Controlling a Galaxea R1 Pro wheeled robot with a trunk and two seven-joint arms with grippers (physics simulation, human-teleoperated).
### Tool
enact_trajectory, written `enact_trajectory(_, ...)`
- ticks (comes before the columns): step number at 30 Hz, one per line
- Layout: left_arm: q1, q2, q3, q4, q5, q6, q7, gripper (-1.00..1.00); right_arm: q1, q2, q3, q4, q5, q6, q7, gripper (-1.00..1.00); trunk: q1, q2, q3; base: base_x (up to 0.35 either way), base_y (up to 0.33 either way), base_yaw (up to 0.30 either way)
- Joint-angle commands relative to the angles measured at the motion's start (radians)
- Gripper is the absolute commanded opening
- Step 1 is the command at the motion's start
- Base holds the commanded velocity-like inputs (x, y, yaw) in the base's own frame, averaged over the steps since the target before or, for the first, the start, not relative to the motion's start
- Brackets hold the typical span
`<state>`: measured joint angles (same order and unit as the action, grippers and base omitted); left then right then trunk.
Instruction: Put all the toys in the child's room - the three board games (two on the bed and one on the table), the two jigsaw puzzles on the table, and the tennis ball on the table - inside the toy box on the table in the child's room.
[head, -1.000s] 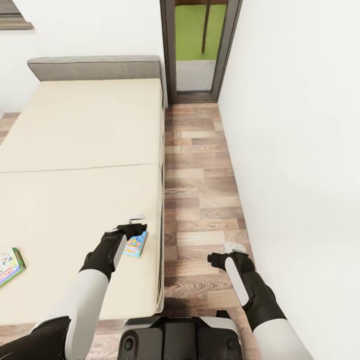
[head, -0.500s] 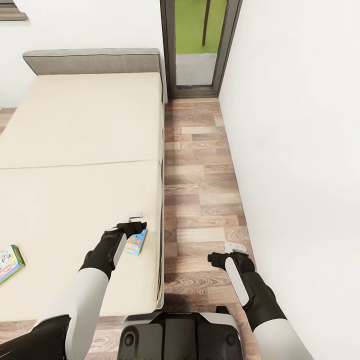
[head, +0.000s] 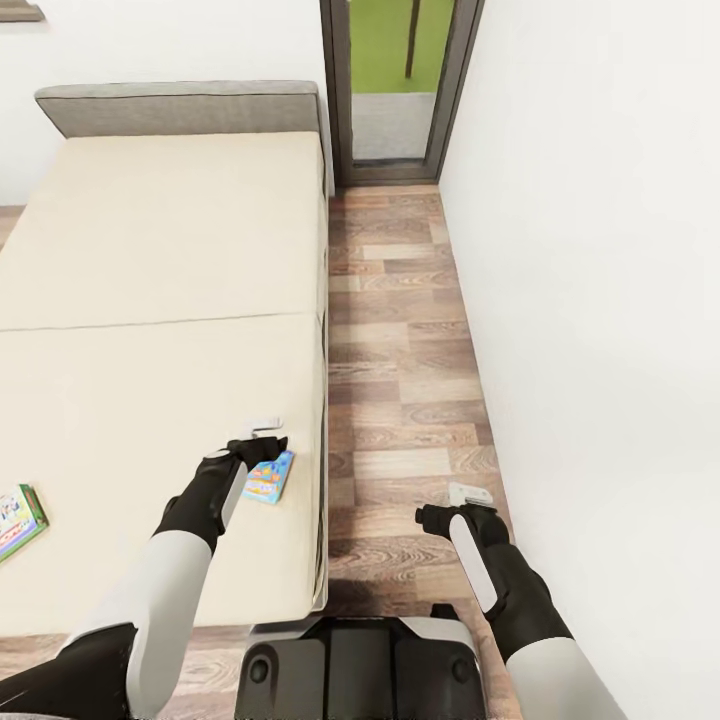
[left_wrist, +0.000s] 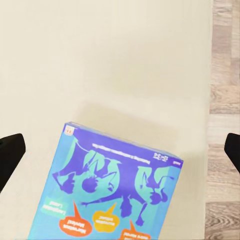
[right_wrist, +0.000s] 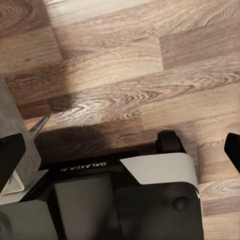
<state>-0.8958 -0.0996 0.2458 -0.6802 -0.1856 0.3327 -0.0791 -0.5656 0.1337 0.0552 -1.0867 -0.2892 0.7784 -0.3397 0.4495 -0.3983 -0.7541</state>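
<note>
My left end effector (head: 268, 440) hangs over the near right corner of the bed (head: 160, 300), right above the blue board game (head: 270, 478). In the left wrist view the two fingertips (left_wrist: 11, 157) sit wide apart at the frame edges, with the blue board game (left_wrist: 107, 187) lying flat on the mattress between and below them, so the left end effector is open and not gripping anything. Contact with the box: can't tell from the head view, the wrist hides that edge. The box lies slightly rotated, close to the bed's right side, with the wood floor (left_wrist: 222, 100) just beyond.

A second board game (head: 18, 520), green-edged, lies flat on the bed well to the left, cut off by the frame edge.

My right end effector (head: 452, 505) hangs over the wood floor (head: 400, 380) between bed and white wall (head: 600, 300), holding nothing. In the right wrist view its dark fingertips (right_wrist: 11, 160) stand spread at the frame edges, open, looking down at the floor (right_wrist: 125, 60) and my own base (right_wrist: 120, 200).

Grey headboard (head: 180, 105) at the far end of the bed, dark-framed doorway (head: 400, 90) beyond it with green visible outside
</note>
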Motion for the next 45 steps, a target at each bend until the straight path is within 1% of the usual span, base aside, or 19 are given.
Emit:
enact_trajectory(1,-0.001,0.001,0.008,-0.002,-0.010,0.005,-0.008,1.00,0.000,0.000,0.002,-0.001,-0.010,0.002,-0.010,1.00,0.000,-0.002,-0.003,0.000,0.000,0.000)
enact_trajectory(2,-0.002,0.005,0.008,-0.002,-0.010,0.004,-0.008,1.00,0.000,0.000,0.002,-0.001,-0.009,0.002,-0.010,1.00,0.000,-0.002,-0.005,0.000,0.000,0.000)
enact_trajectory(6,-0.003,0.010,0.009,-0.002,-0.009,0.003,-0.008,1.00,0.000,0.000,0.002,-0.002,-0.008,0.002,-0.009,1.00,0.000,-0.002,-0.011,0.000,0.000,0.000)
enact_trajectory(21,-0.004,0.005,0.009,-0.001,-0.008,0.000,-0.008,1.00,0.000,0.000,0.002,-0.002,-0.014,-0.018,-0.009,1.00,0.000,-0.002,-0.036,0.000,0.000,0.000)
enact_trajectory(35,-0.005,0.005,0.009,-0.005,-0.007,-0.041,-0.008,1.00,0.000,0.001,0.003,-0.001,-0.013,-0.019,-0.009,1.00,0.000,-0.002,-0.059,0.000,0.000,0.000)
enact_trajectory(36,-0.008,0.005,0.009,-0.006,-0.007,-0.042,-0.008,1.00,0.000,0.001,0.004,0.000,-0.013,-0.019,-0.009,1.00,0.000,-0.002,-0.060,0.000,0.000,0.000)
enact_trajectory(42,-0.072,0.000,0.008,-0.011,-0.006,-0.035,-0.008,1.00,0.000,0.001,0.004,0.002,-0.011,-0.019,-0.009,1.00,0.000,-0.002,-0.070,0.000,0.000,0.000)
enact_trajectory(45,-0.081,0.000,0.008,-0.011,-0.006,-0.033,-0.008,1.00,0.000,0.001,0.005,0.002,-0.008,-0.019,-0.009,1.00,0.000,-0.002,-0.075,0.000,0.000,0.000)
